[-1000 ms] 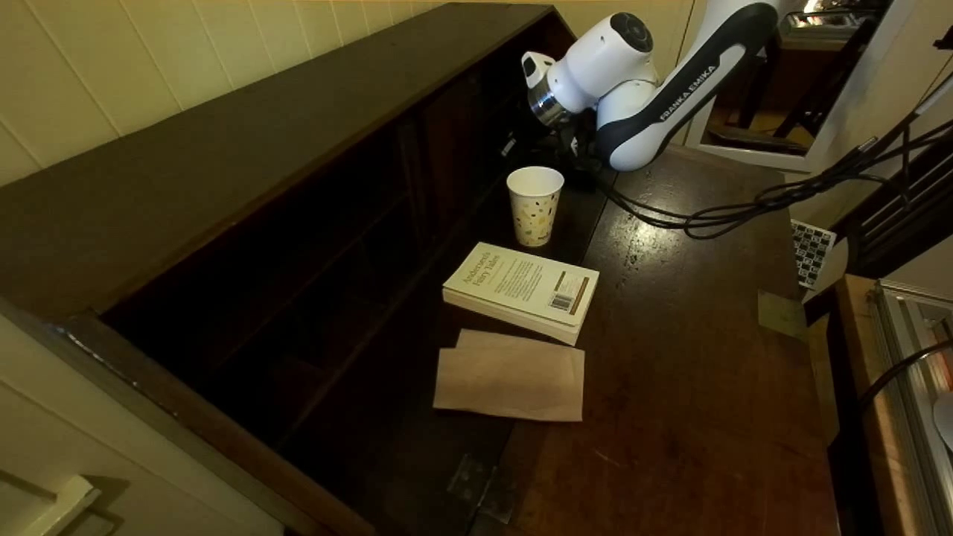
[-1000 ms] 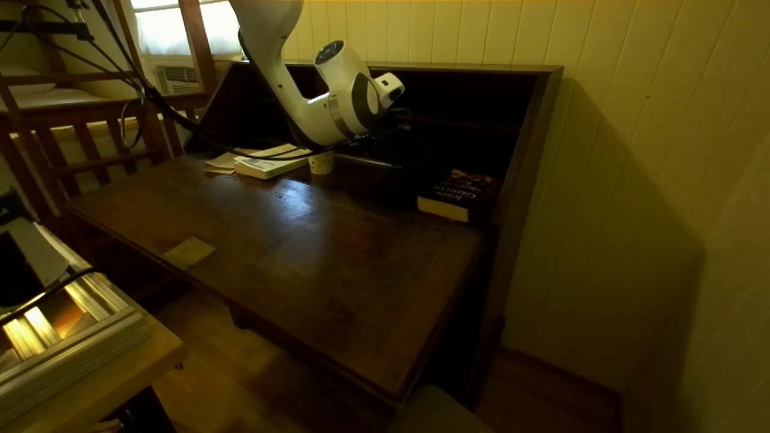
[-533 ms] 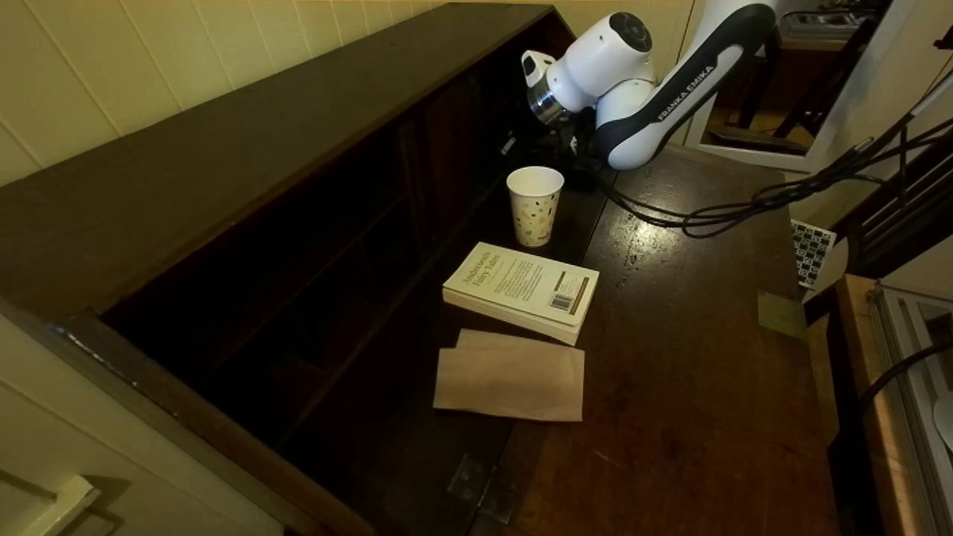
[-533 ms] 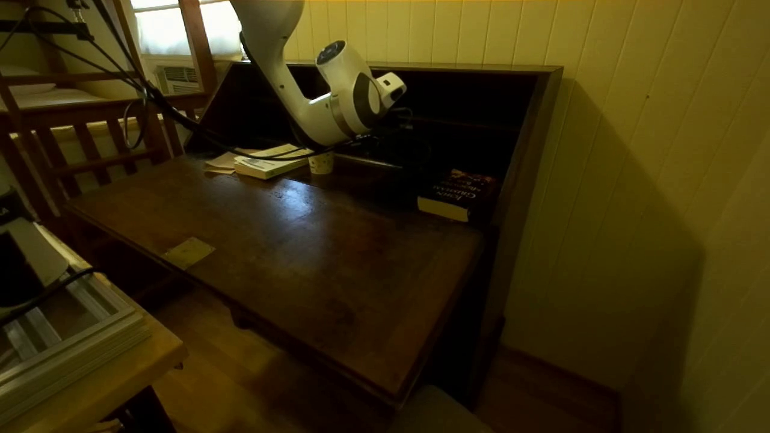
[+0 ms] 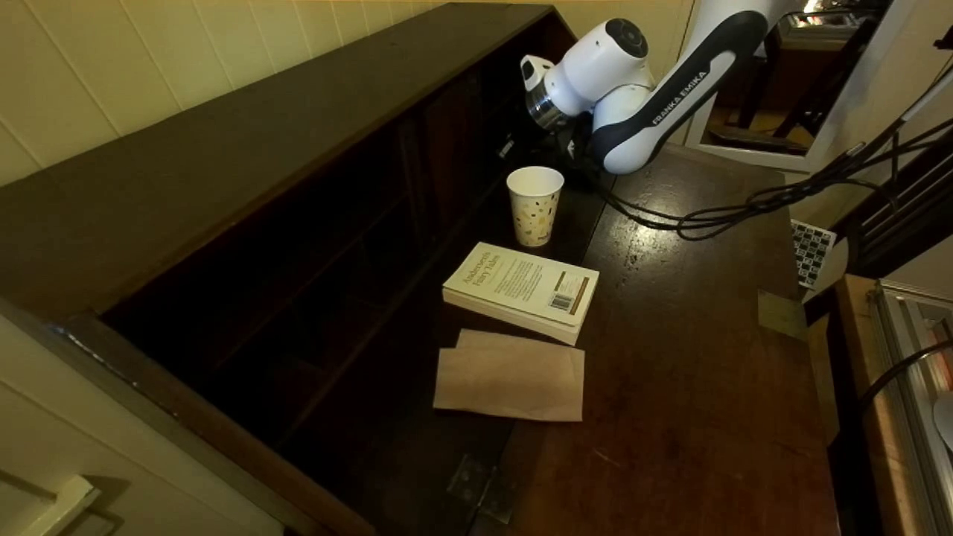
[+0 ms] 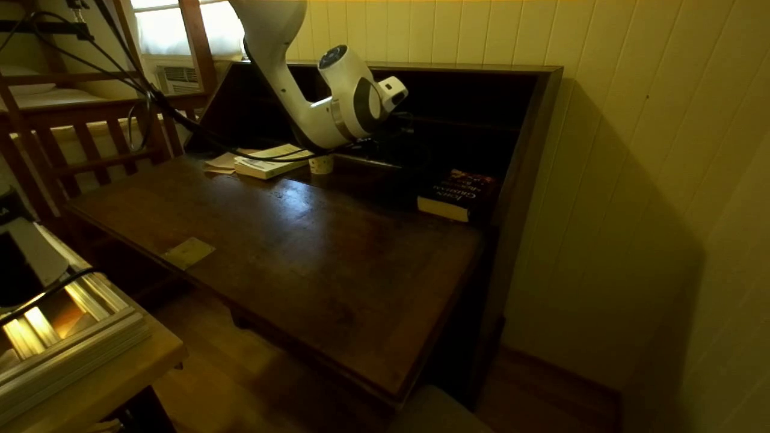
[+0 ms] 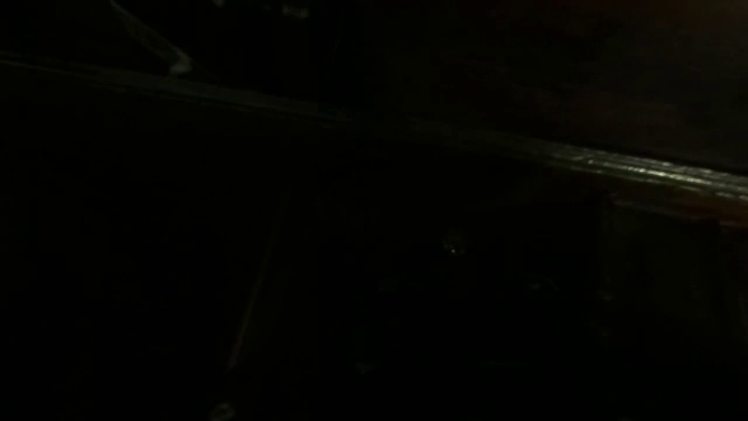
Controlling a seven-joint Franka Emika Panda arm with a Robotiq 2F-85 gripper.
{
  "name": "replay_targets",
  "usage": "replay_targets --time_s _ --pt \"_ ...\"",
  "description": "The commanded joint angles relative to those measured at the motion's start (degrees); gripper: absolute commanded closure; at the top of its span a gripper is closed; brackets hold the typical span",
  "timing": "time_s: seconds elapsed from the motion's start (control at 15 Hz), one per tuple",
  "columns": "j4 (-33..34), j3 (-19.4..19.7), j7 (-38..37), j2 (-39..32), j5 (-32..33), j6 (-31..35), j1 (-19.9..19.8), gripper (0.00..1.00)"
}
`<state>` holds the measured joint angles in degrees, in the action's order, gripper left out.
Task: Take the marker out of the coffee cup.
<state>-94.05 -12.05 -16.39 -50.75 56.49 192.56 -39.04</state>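
Observation:
The coffee cup [image 5: 534, 212], white paper with a speckled print, stands upright on the dark desk. In an exterior view the cup [image 6: 322, 164] is partly covered by the arm and cables. The marker does not show in any view; the visible part of the cup's opening shows no pen standing out of it. My gripper [image 5: 537, 145] is a dark shape in deep shadow beyond the cup, apart from it. The wrist view is almost black, with only faint glints where the jaws are, so their opening and any content cannot be made out.
A white book [image 5: 521, 290] lies beside the cup, with brown folded paper [image 5: 514, 380] past it. A dark thick book [image 6: 454, 195] lies near the desk's end. The shelved hutch [image 5: 298, 149] rises behind. Cables [image 5: 692, 223] hang from the arm over the desk [image 6: 289, 258].
The arm has lowered slightly and shifted a little within the last half second. The cup, books and paper have not moved.

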Motion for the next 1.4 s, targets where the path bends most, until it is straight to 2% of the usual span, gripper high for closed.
replay_targets --time_s 0.0,0.07,0.13,0.2,0.27,0.6,0.67,0.73,0.87,1.07,1.33 --pt "2.74 1.19 -0.81 -1.30 -1.89 -1.05 1.72 0.94" --pt "2.77 1.40 -0.86 -1.18 -2.18 -0.93 1.95 0.88" --pt "2.65 1.61 -0.77 -0.93 -2.41 -0.71 2.19 0.53" --pt "2.80 2.09 -0.84 -0.84 -2.88 -0.56 2.65 0.53" --pt "2.93 2.49 -0.89 -0.82 -3.24 -0.47 3.04 0.48" --pt "2.77 5.30 -1.16 -0.38 -4.69 0.13 4.94 0.15" --pt "0.66 6.30 5.36 0.41 -12.40 1.17 6.40 0.14" --pt "-0.51 6.51 5.64 0.92 -14.59 1.55 6.78 0.13" --pt "-2.84 7.79 8.39 1.88 -20.49 2.60 8.50 0.02" --pt "-5.28 9.01 11.88 2.87 -28.06 4.76 10.77 0.00" --pt "-7.53 10.51 15.96 3.79 -34.48 8.39 12.99 0.00"
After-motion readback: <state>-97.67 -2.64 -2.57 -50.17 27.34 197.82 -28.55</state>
